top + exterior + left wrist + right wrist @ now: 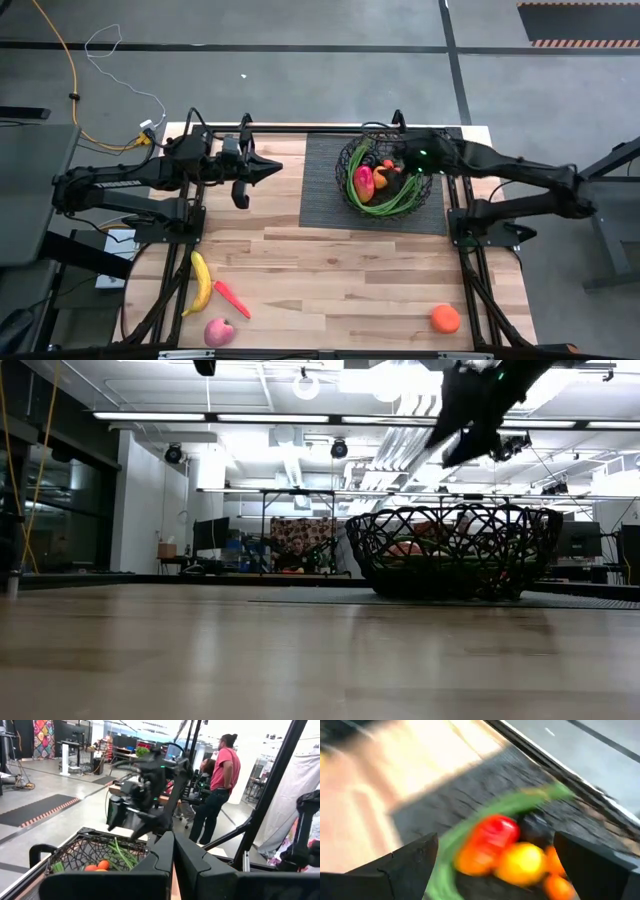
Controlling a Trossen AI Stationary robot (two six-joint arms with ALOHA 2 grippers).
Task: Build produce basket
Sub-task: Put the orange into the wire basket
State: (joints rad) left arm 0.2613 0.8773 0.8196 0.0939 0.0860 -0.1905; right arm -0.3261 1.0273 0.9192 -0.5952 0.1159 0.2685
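Wooden counter (340, 270): your right tool (408, 160) hangs wide, empty over the basket (352, 180) — fetch the orange (445, 318); left tool (268, 168) closed.

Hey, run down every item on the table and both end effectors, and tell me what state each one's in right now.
Round black wire basket: upright on the dark ribbed mat, partly filled.
Long green beans: in basket.
Red-yellow pepper: in basket.
Yellow banana: on table, outside basket.
Red chili pepper: on table.
Pink-red apple: on table.
Orange: on table.
Left end effector: shut, empty.
Right end effector: open, empty, over basket.
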